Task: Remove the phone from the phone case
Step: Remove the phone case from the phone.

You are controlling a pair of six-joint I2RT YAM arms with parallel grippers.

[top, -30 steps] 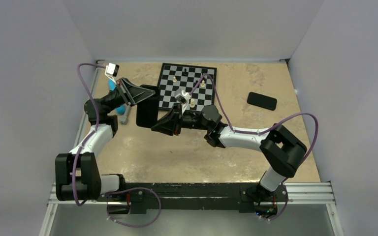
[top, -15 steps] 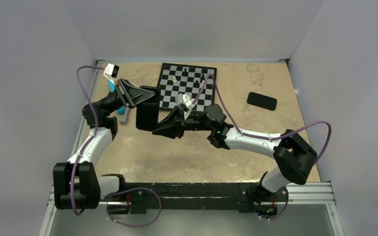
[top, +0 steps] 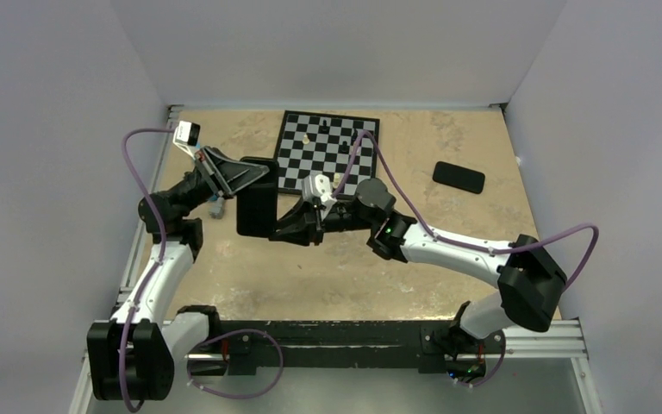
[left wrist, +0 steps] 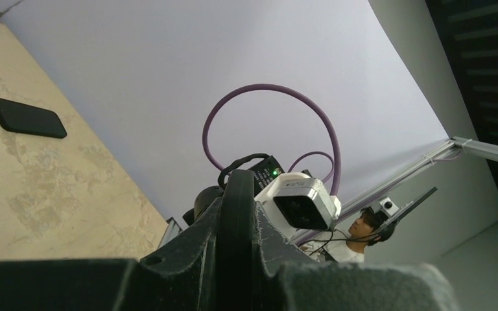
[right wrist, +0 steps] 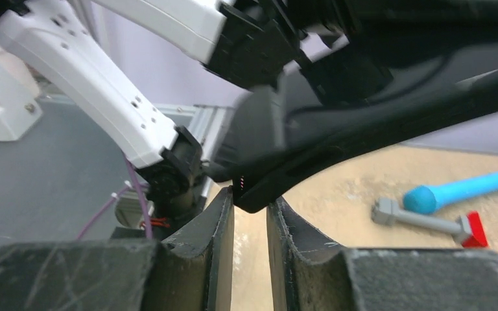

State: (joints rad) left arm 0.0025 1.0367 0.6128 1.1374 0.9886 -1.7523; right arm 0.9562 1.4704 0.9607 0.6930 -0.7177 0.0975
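A black phone in its case [top: 256, 208] hangs upright in the air over the left middle of the table, held between both arms. My left gripper [top: 259, 174] is shut on its top edge; in the left wrist view [left wrist: 235, 256] the thin black edge [left wrist: 236, 207] stands straight up between the fingers. My right gripper [top: 277, 230] grips its lower right corner; in the right wrist view [right wrist: 249, 206] the dark corner [right wrist: 254, 192] sits pinched at the fingertips. I cannot tell the phone and the case apart.
A chessboard [top: 328, 148] with a few pieces lies at the back. A second flat black slab [top: 459, 177] lies at the right, also in the left wrist view [left wrist: 28, 118]. A blue tool and a grey hammer lie on the table under the left arm.
Both arms have risen a little, carrying the black phone case with them. The left wrist has tilted further left. Both grips are unchanged.
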